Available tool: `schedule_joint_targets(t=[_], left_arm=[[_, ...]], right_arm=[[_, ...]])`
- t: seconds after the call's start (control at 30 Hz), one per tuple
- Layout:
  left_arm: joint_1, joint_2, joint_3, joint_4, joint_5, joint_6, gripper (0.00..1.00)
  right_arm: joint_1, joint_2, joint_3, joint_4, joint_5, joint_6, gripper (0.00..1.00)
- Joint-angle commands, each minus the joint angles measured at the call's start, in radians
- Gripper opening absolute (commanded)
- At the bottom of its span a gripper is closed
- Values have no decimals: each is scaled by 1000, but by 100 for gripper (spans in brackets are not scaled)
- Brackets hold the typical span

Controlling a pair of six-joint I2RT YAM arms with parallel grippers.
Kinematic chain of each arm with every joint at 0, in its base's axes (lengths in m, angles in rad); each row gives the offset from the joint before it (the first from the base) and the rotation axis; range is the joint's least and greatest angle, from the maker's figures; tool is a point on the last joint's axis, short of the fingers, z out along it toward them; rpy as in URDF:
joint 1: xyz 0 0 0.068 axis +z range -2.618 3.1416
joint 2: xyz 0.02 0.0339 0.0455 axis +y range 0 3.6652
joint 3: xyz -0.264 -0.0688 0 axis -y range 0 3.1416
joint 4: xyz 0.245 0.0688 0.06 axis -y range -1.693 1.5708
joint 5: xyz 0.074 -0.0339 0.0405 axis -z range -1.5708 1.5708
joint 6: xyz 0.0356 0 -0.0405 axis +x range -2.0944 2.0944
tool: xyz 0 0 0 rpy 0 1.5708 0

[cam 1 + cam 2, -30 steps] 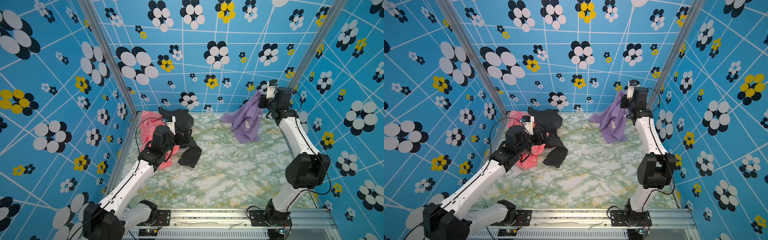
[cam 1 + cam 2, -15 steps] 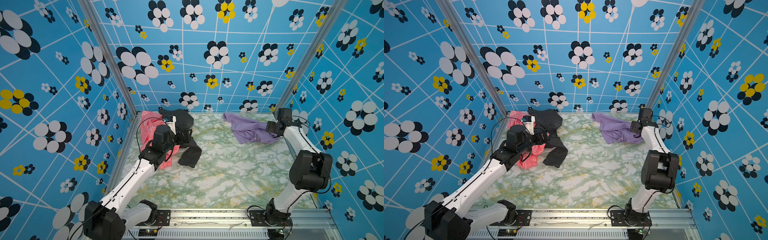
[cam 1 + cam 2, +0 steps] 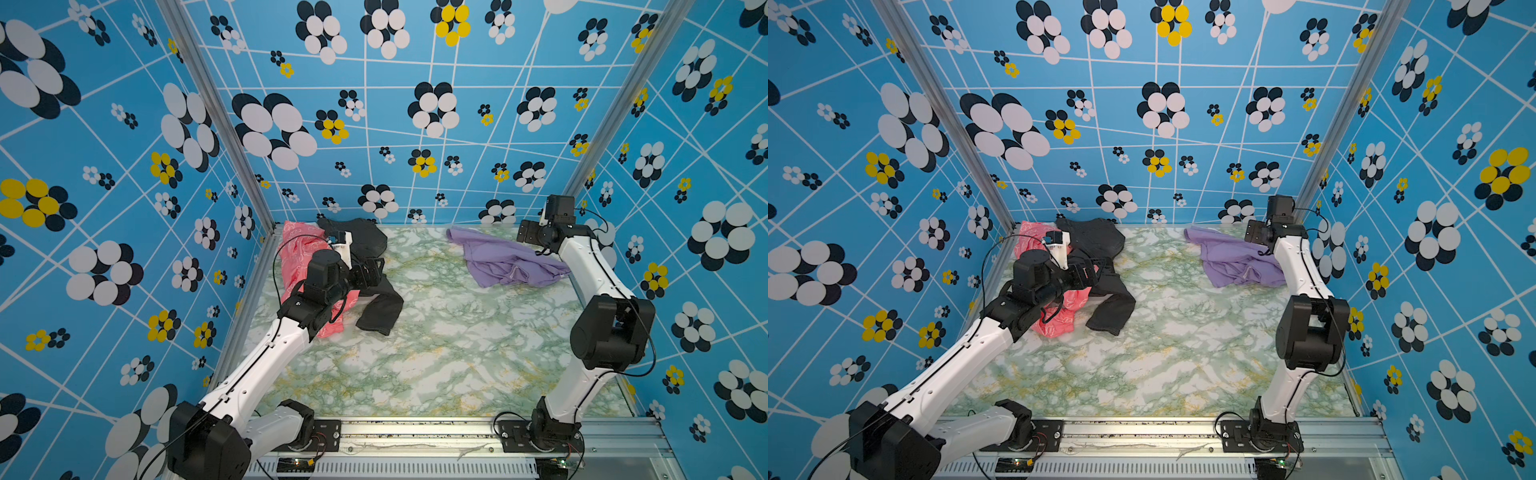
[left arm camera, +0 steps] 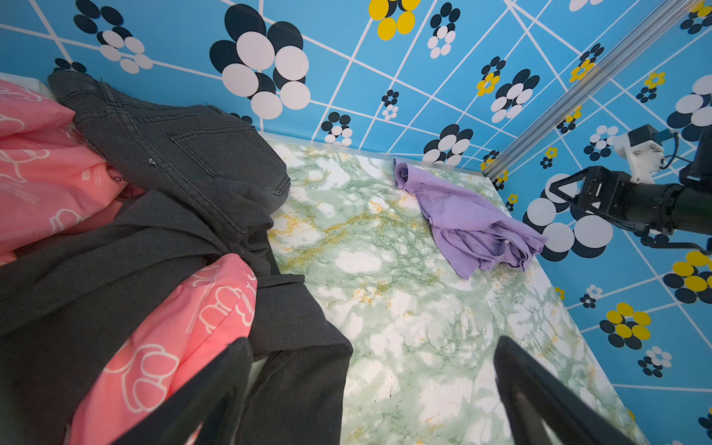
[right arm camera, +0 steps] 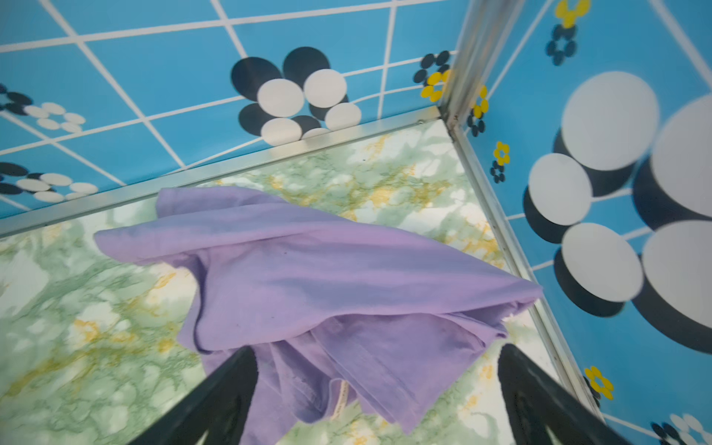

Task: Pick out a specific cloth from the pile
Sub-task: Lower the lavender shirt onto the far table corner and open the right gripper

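Right wrist view: the cloth (image 5: 327, 277) lies crumpled on the desk (image 5: 77, 346), lilac and folded over itself, with one edge close to the side wall (image 5: 616, 192). No lettering shows from here.
Cloth position: in both top views you find it in the far right corner of the desk, well apart from the pile (image 3: 365, 243) at the far left.
Right gripper: your right gripper (image 5: 375, 348) is released, fingers spread wide with nothing between them. The left wrist view shows it raised off the desk beside the wall, over the cloth's wall-side edge and clear of it.
Step in hand: the pick-out looks as good as done. What is left for you seems to be a clean retreat.
How to do it well: lift up and away with the fingers spread, so no fingertip catches the raised fold. Don't sweep low across the cloth, since fabric this soft would likely drag along. Mind the wall close by.
Left gripper: your left gripper (image 4: 371, 341) is released and empty too. It hangs over the pile's edge, by the black garments (image 4: 173, 185) and the pink cloth (image 4: 165, 346). It does not touch them.
Risk: nudging the pile toward the lilac piece would blur the separation.
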Motion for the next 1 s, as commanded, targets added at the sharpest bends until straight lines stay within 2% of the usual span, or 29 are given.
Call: schedule_joint_targets(t=[0.0, 0.17, 0.43, 0.97], left_arm=[[11, -12, 14, 23, -2, -5, 99], [13, -34, -7, 20, -17, -9, 99], [16, -41, -21, 21, -24, -13, 99], [28, -30, -32, 31, -19, -13, 99]], right_arm=[[10, 106, 65, -135, -59, -25, 99], [10, 231, 168, -273, -62, -34, 99], [10, 339, 170, -368, -86, -23, 99], [9, 378, 58, -423, -137, 27, 99]])
